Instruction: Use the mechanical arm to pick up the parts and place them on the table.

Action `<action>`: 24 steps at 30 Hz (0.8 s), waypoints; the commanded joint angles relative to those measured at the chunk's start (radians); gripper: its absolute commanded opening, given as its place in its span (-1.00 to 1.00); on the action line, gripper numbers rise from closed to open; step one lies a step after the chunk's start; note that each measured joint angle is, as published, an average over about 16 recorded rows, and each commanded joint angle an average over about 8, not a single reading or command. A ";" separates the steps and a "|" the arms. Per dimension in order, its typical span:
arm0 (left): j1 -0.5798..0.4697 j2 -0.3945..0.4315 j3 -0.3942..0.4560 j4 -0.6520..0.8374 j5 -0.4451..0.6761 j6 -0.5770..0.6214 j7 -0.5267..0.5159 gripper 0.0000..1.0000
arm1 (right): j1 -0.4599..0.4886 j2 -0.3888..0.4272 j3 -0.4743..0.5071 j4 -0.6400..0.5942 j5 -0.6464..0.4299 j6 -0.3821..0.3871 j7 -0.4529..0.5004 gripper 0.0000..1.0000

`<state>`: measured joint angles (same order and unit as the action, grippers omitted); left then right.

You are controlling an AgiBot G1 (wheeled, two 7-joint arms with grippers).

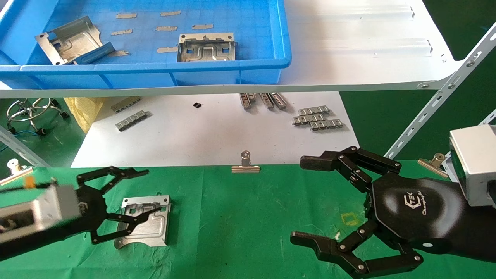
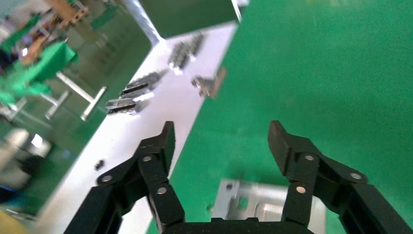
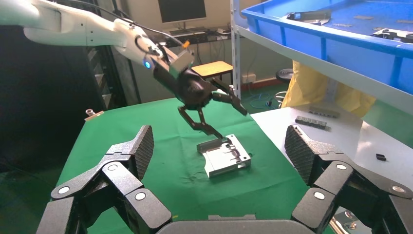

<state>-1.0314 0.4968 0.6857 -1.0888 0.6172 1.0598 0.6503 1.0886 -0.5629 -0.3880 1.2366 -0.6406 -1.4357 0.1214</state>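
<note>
a green cloth worktop (image 1: pixel 248 217) fills the foreground, with a white sheet (image 1: pixel 201 135) behind it and a white shelf board (image 1: pixel 348 50) above carrying a blue bin (image 1: pixel 248 66).

the left gripper (image 1: pixel 143 192) hangs just over the worktop with its fingers spread wide. one metal plate (image 1: pixel 145 221) lies flat on the cloth right beneath it; the lower finger crosses over the plate's face, the upper finger reaches past the plate's far edge. whether the finger touches the plate cannot be told. in the right wrist view the same left gripper (image 3: pixel 226 119) shows one fingertip at the far rim of the plate (image 3: pixel 225 156).

the right gripper (image 1: pixel 306 201) sits well apart from that plate, also opened wide, its glossy palm above bare cloth, holding nothing.

two more plates (image 1: pixel 206 48) rest in the bin, far beyond both grippers. a steel binder clip (image 1: pixel 245 164) sits at the cloth's far edge between the grippers, and ribbed grey strips (image 1: pixel 317 118) lie on the white sheet.
</note>
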 commanded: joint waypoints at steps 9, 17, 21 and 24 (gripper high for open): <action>0.002 0.009 -0.005 0.048 -0.073 0.063 -0.059 1.00 | 0.000 0.000 0.000 0.000 0.000 0.000 0.000 1.00; -0.001 0.009 -0.015 0.029 -0.048 0.056 -0.071 1.00 | 0.000 0.000 0.000 0.000 0.000 0.000 0.000 1.00; -0.003 0.015 -0.038 0.017 -0.041 0.080 -0.116 1.00 | 0.000 0.000 0.000 0.000 0.000 0.000 0.000 1.00; -0.005 0.021 -0.058 0.006 -0.032 0.099 -0.156 1.00 | 0.000 0.000 0.000 0.000 0.000 0.000 0.000 1.00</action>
<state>-1.0365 0.5174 0.6280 -1.0831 0.5848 1.1591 0.4946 1.0884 -0.5628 -0.3880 1.2364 -0.6405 -1.4355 0.1213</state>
